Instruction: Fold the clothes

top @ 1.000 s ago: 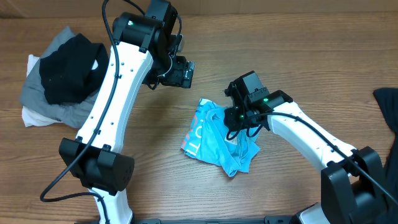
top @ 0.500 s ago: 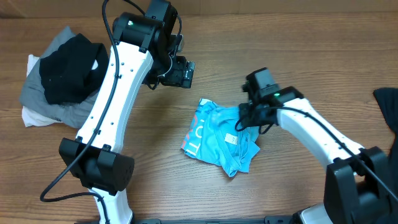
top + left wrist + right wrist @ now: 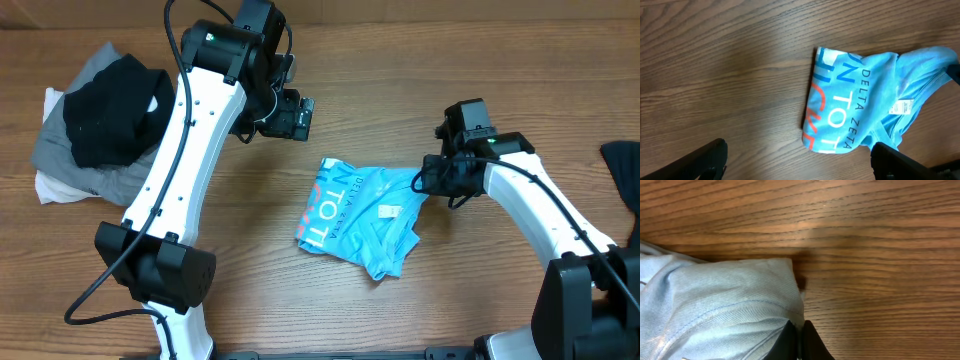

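The right end effector [image 3: 428,183], clamped on the light sky-blue lettered fabric T-shirt [image 3: 360,215], is dragging it rightward, unbunching it for folding, cloth trailing to its left on the wooden tabletop [image 3: 500,80]; left end effector [image 3: 292,117] is hovering wide.

The left arm [image 3: 185,150] reaches from the near edge toward the far edge, left gripper [image 3: 797,152] spread wide. The right arm [image 3: 530,205] bends in from the near right corner, right gripper [image 3: 800,334] seemingly pinched on the T-shirt [image 3: 715,305].
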